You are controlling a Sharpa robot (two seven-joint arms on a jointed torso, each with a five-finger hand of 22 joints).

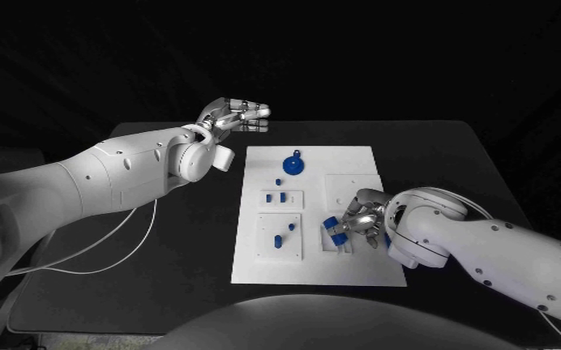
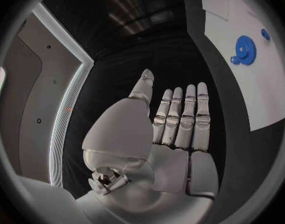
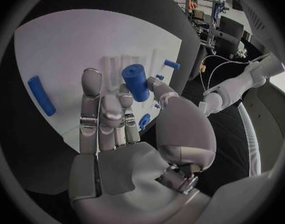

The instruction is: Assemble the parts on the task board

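Head view: the task board (image 1: 351, 269) is lying in the middle of the black tabletop (image 1: 175, 285). A blue gear (image 1: 293, 163) is sitting near the board's far edge, a small blue peg (image 1: 278, 241) is standing in a raised white block on the near left, and a pair of small blue pieces (image 1: 276, 198) is sitting in another block between them. The left hand (image 1: 234, 115) is hovering off the board beyond its far left corner, holding nothing. The right hand (image 1: 360, 222) is reaching over the board's near right part, among blue pieces there.

Left wrist view: the left hand (image 2: 173, 129) is showing an empty palm with its fingers straight and close together, released. The gear (image 2: 244, 50) is lying on the board (image 2: 266, 99) well apart from it.

Right wrist view: the right hand (image 3: 127, 129) is pinching a blue cylinder (image 3: 136, 82) between thumb and a finger, above a slotted white block. A blue bar (image 3: 41, 95) is lying flat on the board (image 3: 61, 50) beside the hand, and a short blue pin (image 3: 172, 63) is standing beyond the block.

The cylinder looks like rigid, light, smooth plastic, so it will probably be slipping or rolling if pinched loosely; taking it across its round side near the middle, as now, seems soundest. No writing or brand can be read on any part.
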